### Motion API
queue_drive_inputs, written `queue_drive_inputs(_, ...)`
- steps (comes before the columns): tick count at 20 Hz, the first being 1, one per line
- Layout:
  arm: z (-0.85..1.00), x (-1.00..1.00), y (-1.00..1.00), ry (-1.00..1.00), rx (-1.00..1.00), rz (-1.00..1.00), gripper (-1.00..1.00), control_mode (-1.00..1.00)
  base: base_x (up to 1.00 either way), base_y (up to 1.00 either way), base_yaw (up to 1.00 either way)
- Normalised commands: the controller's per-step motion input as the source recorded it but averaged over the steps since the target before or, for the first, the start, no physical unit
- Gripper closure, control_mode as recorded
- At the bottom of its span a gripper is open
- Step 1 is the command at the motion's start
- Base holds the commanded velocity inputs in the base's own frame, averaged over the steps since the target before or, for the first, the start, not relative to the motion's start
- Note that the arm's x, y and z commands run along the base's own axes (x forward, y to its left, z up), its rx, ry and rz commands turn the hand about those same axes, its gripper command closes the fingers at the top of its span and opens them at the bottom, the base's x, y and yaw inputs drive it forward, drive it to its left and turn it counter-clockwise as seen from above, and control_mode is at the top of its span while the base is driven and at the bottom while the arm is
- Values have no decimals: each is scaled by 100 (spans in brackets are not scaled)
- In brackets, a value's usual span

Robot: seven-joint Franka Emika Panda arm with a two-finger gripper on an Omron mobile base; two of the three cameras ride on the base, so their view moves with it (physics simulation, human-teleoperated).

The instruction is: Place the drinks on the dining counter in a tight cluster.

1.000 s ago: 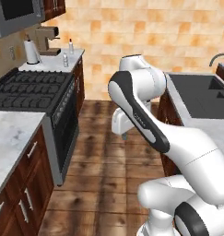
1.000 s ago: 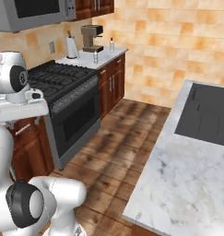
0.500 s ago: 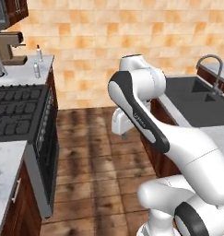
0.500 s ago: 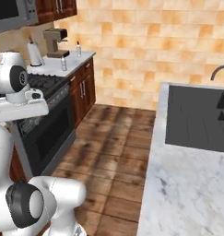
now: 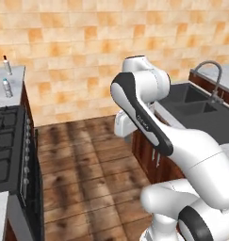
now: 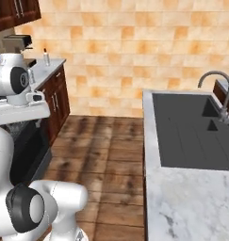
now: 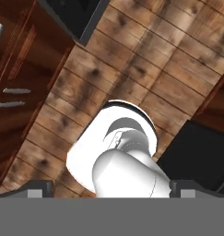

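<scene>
Two of the drinks stand on the marble worktop at the far left: a slim white red-capped bottle and, nearer, a small clear blue-capped water bottle. The right base view shows a slim bottle on that same worktop. The dining counter with its white-grey marble top runs along the right. In the hand view my gripper points down at the wooden floor. Its fingertips stand wide apart, open, with nothing held. The arm is folded close above the base, far from the bottles.
A dark built-in sink with a curved faucet sits in the dining counter. A black stove stands at the left, and a coffee machine is on the worktop. Wooden floor lies open between the two counters.
The whole picture has shifted: the base has turned right, so stove and worktop slid left and the sink counter came closer. The arm keeps its folded pose, gripper still open.
</scene>
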Motion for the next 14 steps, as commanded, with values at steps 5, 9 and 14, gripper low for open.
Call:
queue_drive_inputs(5,0,0,0,0,0,0,-100,100,82,38,-24)
queue_drive_inputs(9,0,0,0,0,0,0,-100,100,86,44,-8)
queue_drive_inputs(14,0,0,0,0,0,0,-100,100,88,50,0)
